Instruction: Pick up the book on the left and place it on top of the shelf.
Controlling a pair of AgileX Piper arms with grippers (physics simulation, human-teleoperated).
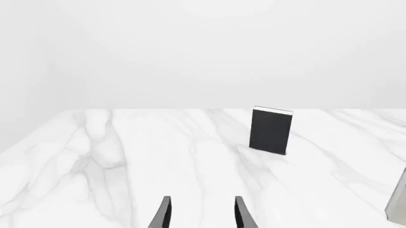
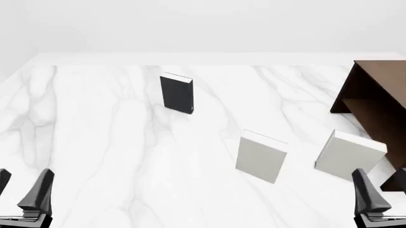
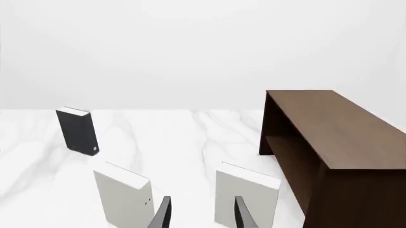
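Thin upright charcoal-black book [image 2: 177, 93] standing untouched on white marble worktop [image 2: 114, 142], left hand [image 1: 201, 213] parted, empty, well short. Best approached straight, closing across the cover faces without tipping.

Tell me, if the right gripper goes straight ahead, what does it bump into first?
Probably a pale grey-white book standing just past the open right gripper; it may only clip that book's edge, since depth is unclear.

White marble table [image 2: 95, 142] carries dark book [image 2: 176, 93], two pale books [image 2: 261, 156], brown shelf [image 2: 374, 95].
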